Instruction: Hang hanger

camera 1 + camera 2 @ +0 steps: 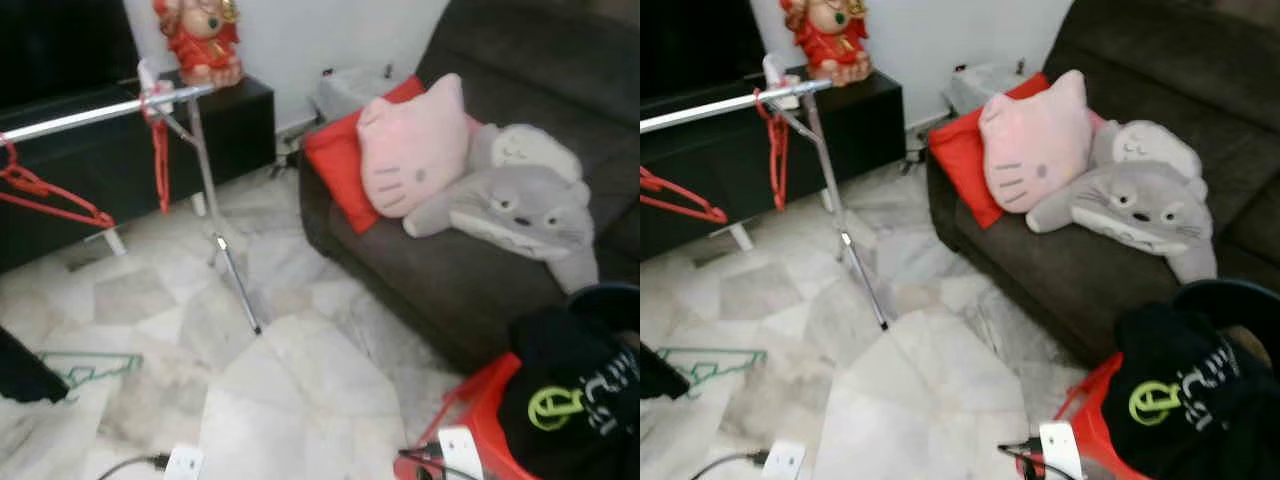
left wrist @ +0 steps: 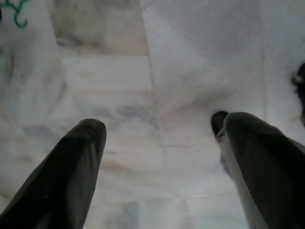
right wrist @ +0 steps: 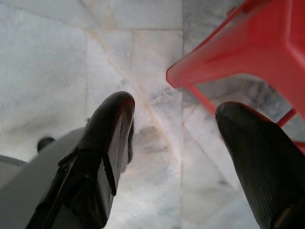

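Note:
A thin green hanger (image 1: 95, 367) lies flat on the marble floor at the left; its hook (image 2: 14, 12) also shows in the left wrist view. A silver clothes rail (image 1: 100, 113) on a slanted leg stands at the back left. One red hanger (image 1: 50, 200) hangs from it at the left edge and another (image 1: 160, 150) near its end. My left gripper (image 2: 157, 126) hangs open above bare floor, holding nothing. My right gripper (image 3: 174, 102) is open too, above the floor beside a red plastic stool (image 3: 248, 47).
A dark sofa (image 1: 450, 270) holds a pink cat cushion (image 1: 415, 150), a red cushion and a grey plush. Black clothing (image 1: 570, 400) lies on the red stool at the bottom right. A black cabinet (image 1: 230, 120) carries a red figurine. A white piece (image 1: 182, 462) with cable sits on each of my grippers.

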Available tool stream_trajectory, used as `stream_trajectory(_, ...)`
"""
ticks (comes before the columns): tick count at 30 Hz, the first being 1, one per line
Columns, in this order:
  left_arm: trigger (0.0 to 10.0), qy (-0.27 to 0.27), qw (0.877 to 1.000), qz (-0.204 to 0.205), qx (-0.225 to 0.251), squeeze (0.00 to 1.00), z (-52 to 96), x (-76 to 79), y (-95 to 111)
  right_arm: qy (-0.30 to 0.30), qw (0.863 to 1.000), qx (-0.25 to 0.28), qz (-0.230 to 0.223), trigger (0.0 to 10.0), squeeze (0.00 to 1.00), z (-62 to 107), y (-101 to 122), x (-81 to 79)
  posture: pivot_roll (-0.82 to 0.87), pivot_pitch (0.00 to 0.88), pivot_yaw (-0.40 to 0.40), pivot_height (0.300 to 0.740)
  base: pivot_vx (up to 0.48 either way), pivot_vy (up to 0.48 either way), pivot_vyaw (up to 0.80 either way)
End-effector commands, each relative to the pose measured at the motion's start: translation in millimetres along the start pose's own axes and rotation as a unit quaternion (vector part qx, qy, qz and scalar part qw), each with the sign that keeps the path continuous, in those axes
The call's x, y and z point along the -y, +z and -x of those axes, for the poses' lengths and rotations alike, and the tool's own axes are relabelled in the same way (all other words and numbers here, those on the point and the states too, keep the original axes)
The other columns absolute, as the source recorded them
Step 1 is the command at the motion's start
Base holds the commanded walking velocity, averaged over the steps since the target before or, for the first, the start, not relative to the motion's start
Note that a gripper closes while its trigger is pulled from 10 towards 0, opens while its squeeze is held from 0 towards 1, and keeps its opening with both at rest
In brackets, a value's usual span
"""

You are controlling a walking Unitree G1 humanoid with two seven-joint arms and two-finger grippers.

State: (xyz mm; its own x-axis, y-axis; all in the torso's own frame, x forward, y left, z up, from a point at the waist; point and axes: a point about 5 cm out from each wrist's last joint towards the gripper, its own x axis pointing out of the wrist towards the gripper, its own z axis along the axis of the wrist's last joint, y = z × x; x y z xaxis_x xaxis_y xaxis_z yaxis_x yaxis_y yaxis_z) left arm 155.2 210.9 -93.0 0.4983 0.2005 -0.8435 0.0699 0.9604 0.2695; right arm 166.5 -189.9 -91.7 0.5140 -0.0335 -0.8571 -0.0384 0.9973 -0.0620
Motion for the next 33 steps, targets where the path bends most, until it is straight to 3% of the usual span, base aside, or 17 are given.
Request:
stream_trajectory(1, 10.0, -0.006, 1.0, -0.007, -0.001, 0.0, 0.3, 1.7, -1.5, -0.003, 1.0, -0.011, 0.0, 10.0, 0.0, 0.9, -5.7, 2.7, -0.07, 0.019, 0.007, 0.74, 0.0, 0.0, -0.77)
stream_trajectory(4, 10.0, -0.008, 1.0, -0.023, -0.001, 0.0, 0.3, 0.7, -1.8, -0.003, 1.0, -0.012, 0.001, 10.0, 0.0, 0.9, -5.7, 2.5, -0.07, 0.021, 0.007, 0.74, 0.0, -0.084, -0.78)
stream_trajectory(33, 10.0, -0.013, 1.0, -0.023, 0.006, 0.0, 0.4, 6.8, 0.8, -0.003, 1.0, -0.011, 0.002, 10.0, 0.0, 0.9, -5.6, 2.2, -0.07, 0.022, 0.007, 0.74, 0.0, -0.009, -0.77)
